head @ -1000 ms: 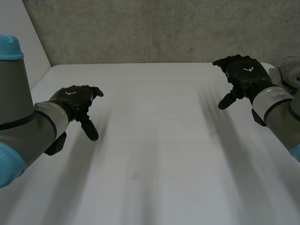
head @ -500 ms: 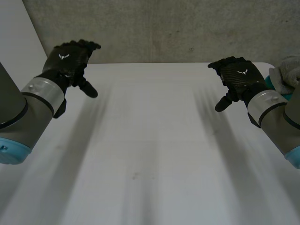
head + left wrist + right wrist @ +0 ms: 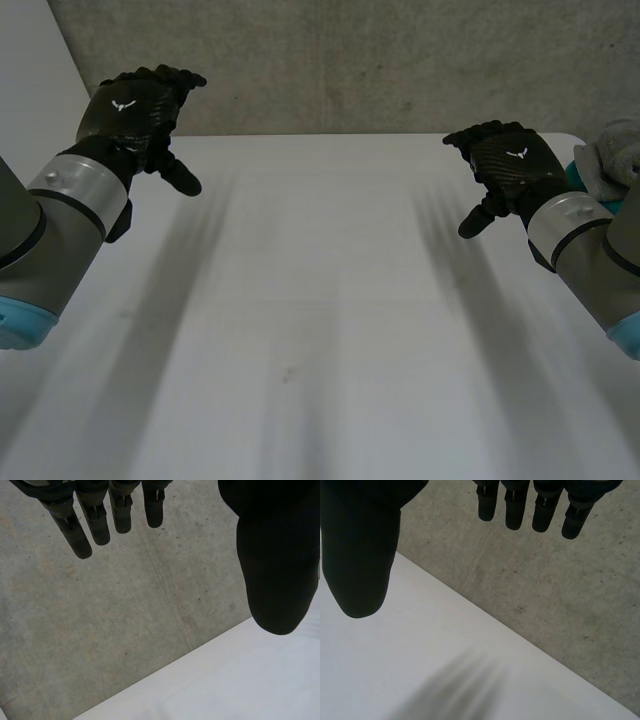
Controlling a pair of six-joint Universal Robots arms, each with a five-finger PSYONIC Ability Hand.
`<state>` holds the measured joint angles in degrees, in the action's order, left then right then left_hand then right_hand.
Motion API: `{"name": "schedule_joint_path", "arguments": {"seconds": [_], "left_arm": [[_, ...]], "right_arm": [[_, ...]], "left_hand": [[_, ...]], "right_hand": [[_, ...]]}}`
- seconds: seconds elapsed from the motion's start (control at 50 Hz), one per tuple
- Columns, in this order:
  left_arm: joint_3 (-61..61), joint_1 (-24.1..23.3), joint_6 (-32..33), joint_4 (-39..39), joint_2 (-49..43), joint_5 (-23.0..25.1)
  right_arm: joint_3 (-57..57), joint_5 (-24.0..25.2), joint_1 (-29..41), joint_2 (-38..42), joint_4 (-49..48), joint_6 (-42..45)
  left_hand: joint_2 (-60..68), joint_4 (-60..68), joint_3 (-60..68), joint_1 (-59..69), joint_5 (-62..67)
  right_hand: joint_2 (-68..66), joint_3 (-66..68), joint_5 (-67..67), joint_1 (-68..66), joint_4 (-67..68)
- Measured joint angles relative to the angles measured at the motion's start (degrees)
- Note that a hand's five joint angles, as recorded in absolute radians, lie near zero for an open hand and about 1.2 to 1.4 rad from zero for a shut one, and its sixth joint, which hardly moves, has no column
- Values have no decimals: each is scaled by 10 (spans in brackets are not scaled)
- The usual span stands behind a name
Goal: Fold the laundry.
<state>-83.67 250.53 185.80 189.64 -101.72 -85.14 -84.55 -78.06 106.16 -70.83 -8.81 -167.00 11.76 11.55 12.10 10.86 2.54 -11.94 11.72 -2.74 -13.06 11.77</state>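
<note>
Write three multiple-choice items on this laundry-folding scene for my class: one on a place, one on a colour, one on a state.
1. Where is the grey cloth?
A. folded at the near edge
B. at the far right, past the right hand
C. spread mid-table

2. What colour is the table?
A. white
B. green
C. black

3. What state are the left hand and right hand in?
A. shut on cloth
B. pressed flat on the table
C. open, holding nothing

Answers:
1 B, the head view shows it bunched there.
2 A, its bare top is white.
3 C, both wrist views show straight fingers holding nothing.
</note>
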Motion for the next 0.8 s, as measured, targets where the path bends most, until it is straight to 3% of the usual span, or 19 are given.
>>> {"name": "schedule_joint_path", "arguments": {"seconds": [0.34, 0.58, 0.8], "left_arm": [[-5, 4, 1, -37, 38, -2], [20, 4, -3, -185, 80, -19], [12, -4, -7, -242, 115, -24]], "right_arm": [[15, 2, -16, -49, 16, -14], [74, 4, -35, -116, 184, -53], [52, -11, -11, -161, 174, -54]], "left_hand": [[0, 0, 0, 0, 0], [0, 0, 0, 0, 0], [0, 0, 0, 0, 0]], "right_hand": [[0, 0, 0, 0, 0], [0, 0, 0, 0, 0], [0, 0, 0, 0, 0]]}}
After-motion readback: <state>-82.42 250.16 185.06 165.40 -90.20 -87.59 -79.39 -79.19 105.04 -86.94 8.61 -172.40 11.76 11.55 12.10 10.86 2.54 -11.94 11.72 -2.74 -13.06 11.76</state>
